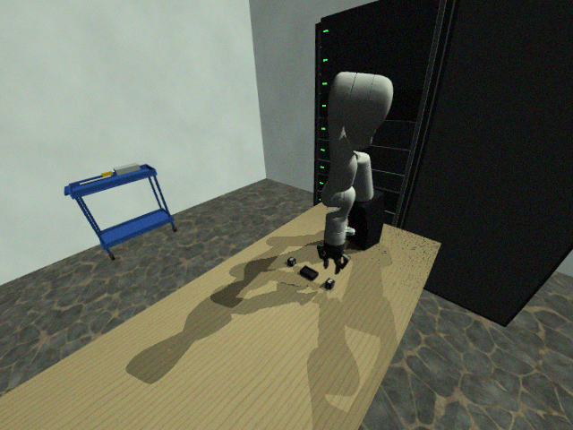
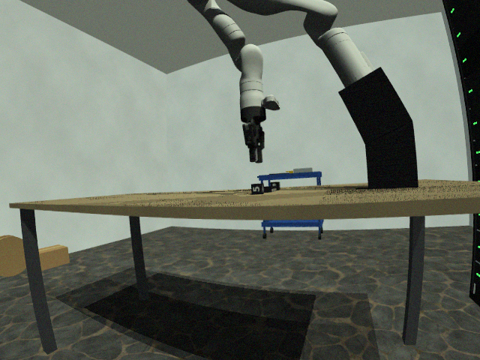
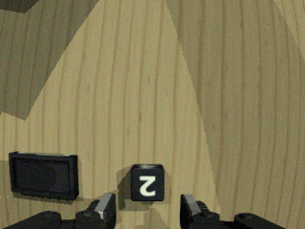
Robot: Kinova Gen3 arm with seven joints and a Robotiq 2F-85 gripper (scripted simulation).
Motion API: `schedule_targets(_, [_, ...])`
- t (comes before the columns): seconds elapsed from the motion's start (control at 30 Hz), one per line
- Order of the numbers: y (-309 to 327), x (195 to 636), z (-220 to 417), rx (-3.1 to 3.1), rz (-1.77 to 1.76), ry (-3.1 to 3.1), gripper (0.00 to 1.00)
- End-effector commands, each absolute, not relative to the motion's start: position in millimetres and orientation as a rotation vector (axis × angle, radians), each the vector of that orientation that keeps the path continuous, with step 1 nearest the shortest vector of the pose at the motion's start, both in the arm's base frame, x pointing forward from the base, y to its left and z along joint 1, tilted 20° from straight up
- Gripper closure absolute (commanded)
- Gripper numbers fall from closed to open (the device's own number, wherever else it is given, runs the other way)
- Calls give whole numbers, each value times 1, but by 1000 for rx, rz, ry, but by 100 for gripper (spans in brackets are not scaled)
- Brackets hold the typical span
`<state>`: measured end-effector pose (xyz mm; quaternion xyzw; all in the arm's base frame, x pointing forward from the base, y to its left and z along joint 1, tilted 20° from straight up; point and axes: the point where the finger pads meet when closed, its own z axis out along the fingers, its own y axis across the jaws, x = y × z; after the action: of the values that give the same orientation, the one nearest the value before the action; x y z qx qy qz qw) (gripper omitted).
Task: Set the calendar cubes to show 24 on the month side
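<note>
The black cube (image 1: pixel 329 283) (image 2: pixel 256 188) (image 3: pixel 148 183) bears white digits; the cart (image 1: pixel 133 227) (image 2: pixel 290 175) is blue.

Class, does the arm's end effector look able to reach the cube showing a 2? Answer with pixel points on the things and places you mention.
Probably yes: the end effector (image 1: pixel 334 264) (image 2: pixel 256 160) (image 3: pixel 148 208) hangs open above the cube (image 1: pixel 329 283) (image 2: pixel 256 188) (image 3: pixel 148 183), with nothing visible between.
</note>
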<state>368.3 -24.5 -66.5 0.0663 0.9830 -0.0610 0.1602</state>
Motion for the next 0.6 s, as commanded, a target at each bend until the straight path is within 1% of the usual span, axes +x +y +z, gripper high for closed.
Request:
schedule_targets(0.0, [-25, 369, -66, 181, -175, 2803, 54])
schedule_targets(0.57, [-25, 373, -70, 179, -173, 2799, 54])
